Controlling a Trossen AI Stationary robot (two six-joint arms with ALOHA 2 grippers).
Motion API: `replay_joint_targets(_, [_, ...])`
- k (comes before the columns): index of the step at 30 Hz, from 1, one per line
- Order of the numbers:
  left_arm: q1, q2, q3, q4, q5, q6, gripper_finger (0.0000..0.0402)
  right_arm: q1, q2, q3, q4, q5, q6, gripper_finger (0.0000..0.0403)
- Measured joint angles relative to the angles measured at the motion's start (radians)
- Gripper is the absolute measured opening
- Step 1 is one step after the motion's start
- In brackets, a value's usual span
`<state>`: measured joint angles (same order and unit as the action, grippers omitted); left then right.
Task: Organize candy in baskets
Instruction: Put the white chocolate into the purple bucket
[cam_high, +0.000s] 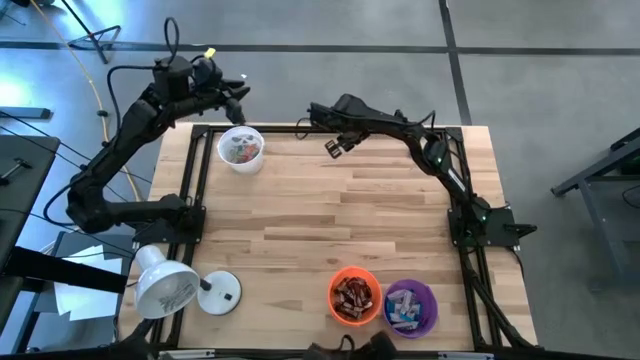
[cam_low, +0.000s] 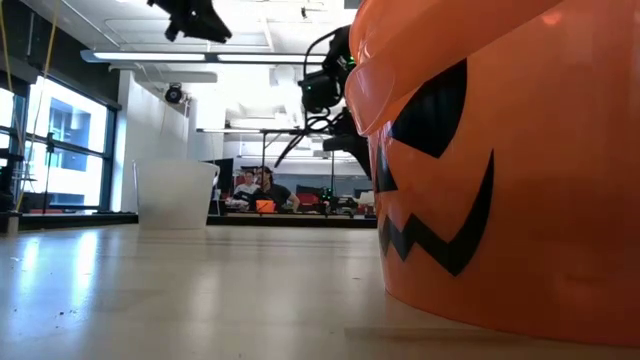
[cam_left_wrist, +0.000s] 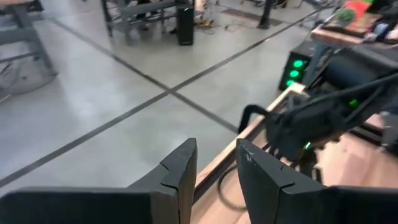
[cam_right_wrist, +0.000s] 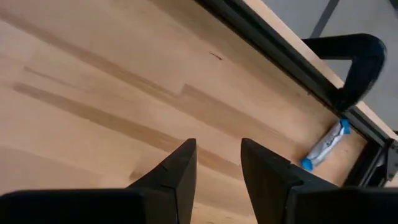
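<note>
One blue-and-white candy bar (cam_right_wrist: 328, 147) lies loose on the desk (cam_high: 330, 230), hard against the dark frame rail at the far edge; the right wrist view shows it clearly. The right pincer (cam_high: 335, 147) hovers above the far middle of the desk, fingers a narrow gap apart and holding nothing. The left pincer (cam_high: 238, 93) hangs past the far edge beyond the white basket (cam_high: 241, 148), also slightly parted and empty. The orange basket (cam_high: 355, 296) and purple basket (cam_high: 410, 306) sit side by side at the near edge, both already holding candy. The bar looks light, with a slick crinkly wrapper over a soft core. Pinching across its short width at the middle should keep it from sliding or pivoting.
</note>
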<state>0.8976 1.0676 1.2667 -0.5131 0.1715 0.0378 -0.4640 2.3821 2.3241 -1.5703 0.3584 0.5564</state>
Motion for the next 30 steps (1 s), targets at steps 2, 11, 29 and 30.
replay_joint_targets(2, [0.033,0.000,0.000,-0.020,0.000,0.001,0.0099,-0.015,0.000,0.000,-0.001,-0.014,-0.012,0.0119])
replay_joint_targets(11, [0.158,-0.002,0.000,-0.130,0.000,0.001,0.0099,-0.062,0.000,0.000,-0.001,-0.096,-0.045,0.0119])
replay_joint_targets(29, [0.235,-0.120,0.000,-0.192,0.007,0.025,0.0099,-0.081,-0.259,0.001,-0.001,-0.182,-0.086,0.0119])
replay_joint_targets(30, [0.235,-0.117,0.000,-0.193,0.007,0.020,0.0099,-0.081,-0.267,0.001,-0.001,-0.155,-0.093,0.0119])
